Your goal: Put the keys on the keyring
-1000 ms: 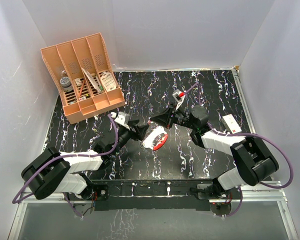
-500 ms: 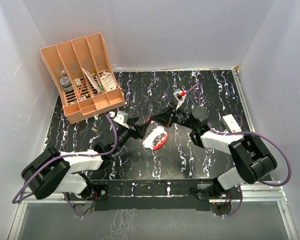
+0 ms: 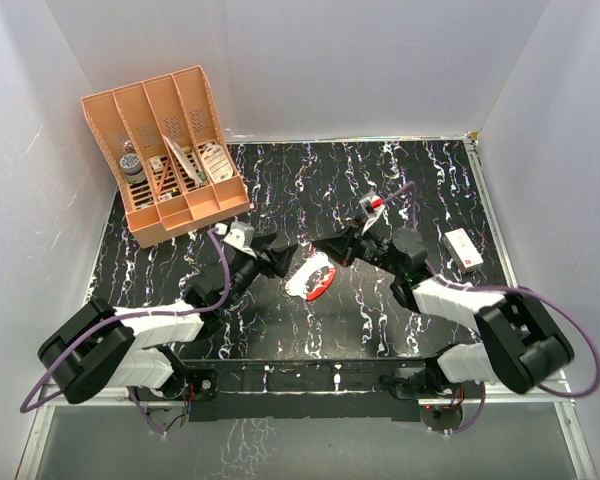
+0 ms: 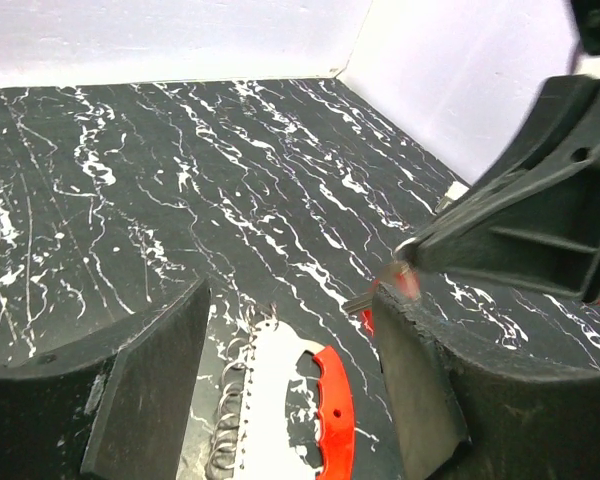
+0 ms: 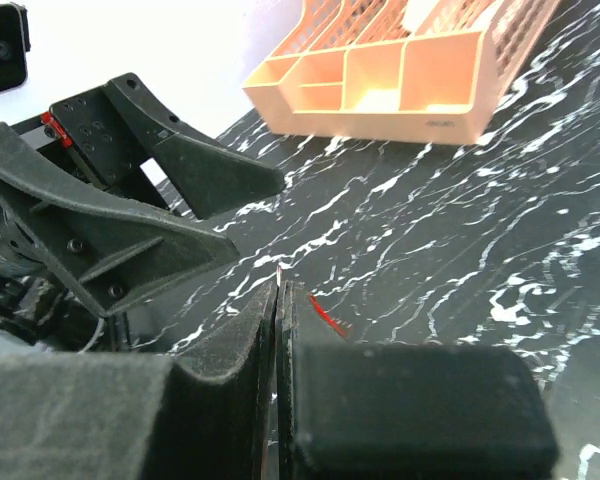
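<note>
Right gripper pinches the keys at frame centre. Left gripper stands open above and left of the keyring. Risk: a thin pinch lets the keys twist and miss the loop.

Overhead downward, wrist views close, left shares keyring

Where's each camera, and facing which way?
Top external: above, behind the bases, facing down at the table; both arms show.
Left wrist: looks through the open left gripper at the keyring and right gripper.
Right wrist: looks along the right gripper, shut on the key, at left gripper and organizer.
Shared: keyring, in top and left wrist.
</note>
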You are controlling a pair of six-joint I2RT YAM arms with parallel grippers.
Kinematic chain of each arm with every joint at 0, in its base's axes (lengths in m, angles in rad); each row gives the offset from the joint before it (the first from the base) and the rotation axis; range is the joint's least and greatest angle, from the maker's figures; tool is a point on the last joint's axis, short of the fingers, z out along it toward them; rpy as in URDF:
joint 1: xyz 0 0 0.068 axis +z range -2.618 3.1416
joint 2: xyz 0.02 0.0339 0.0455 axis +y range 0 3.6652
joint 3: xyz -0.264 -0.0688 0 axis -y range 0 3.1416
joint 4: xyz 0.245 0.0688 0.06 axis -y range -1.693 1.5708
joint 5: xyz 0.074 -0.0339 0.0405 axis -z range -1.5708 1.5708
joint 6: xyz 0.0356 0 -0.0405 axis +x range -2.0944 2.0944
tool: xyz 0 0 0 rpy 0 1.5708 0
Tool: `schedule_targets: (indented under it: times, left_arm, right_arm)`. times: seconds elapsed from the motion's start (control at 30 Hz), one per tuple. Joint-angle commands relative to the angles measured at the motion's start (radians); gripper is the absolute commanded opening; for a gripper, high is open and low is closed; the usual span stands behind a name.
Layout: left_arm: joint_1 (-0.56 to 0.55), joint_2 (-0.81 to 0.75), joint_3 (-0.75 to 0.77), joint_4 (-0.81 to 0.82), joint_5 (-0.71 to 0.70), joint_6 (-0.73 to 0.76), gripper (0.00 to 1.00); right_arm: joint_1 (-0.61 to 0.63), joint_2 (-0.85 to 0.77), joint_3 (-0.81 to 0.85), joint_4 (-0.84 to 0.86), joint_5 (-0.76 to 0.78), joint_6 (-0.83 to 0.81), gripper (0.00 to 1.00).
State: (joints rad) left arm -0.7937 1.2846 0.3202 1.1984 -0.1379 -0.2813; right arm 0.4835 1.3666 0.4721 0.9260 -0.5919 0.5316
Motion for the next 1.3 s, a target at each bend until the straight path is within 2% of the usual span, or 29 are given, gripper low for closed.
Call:
schedule_targets:
  times: [0.0,0.13,0.3,0.43,0.63,0.97,1.27]
  left_arm:
    - [0.002,-0.093,-0.042,-0.039,-0.049,-0.016,0.65]
    - [0.002,-0.067,-0.044,-0.048,-0.058,-0.028,0.65]
    - [0.002,0.015,0.004,-0.036,-0.017,-0.048,0.64]
    - [0.002,0.066,0.071,-0.100,0.015,-0.051,0.64]
    - [0.002,0.154,0.132,-0.165,0.013,-0.084,0.64]
    - [0.003,0.250,0.157,-0.161,0.032,-0.114,0.63]
    - [0.002,0.265,0.147,-0.096,0.069,-0.134,0.63]
  right_arm:
    - [0.001,-0.184,-0.073,-0.073,0.157,-0.148,0.00]
    - [0.001,-0.287,-0.183,-0.072,0.227,-0.185,0.00]
    - [0.000,-0.310,-0.204,-0.104,0.235,-0.189,0.00]
    - [0.000,-0.317,-0.212,-0.124,0.264,-0.201,0.00]
    - [0.001,-0.285,-0.225,-0.130,0.317,-0.209,0.00]
    - [0.001,-0.201,-0.178,-0.207,0.407,-0.210,0.00]
    - [0.001,-0.130,-0.160,-0.138,0.308,-0.209,0.00]
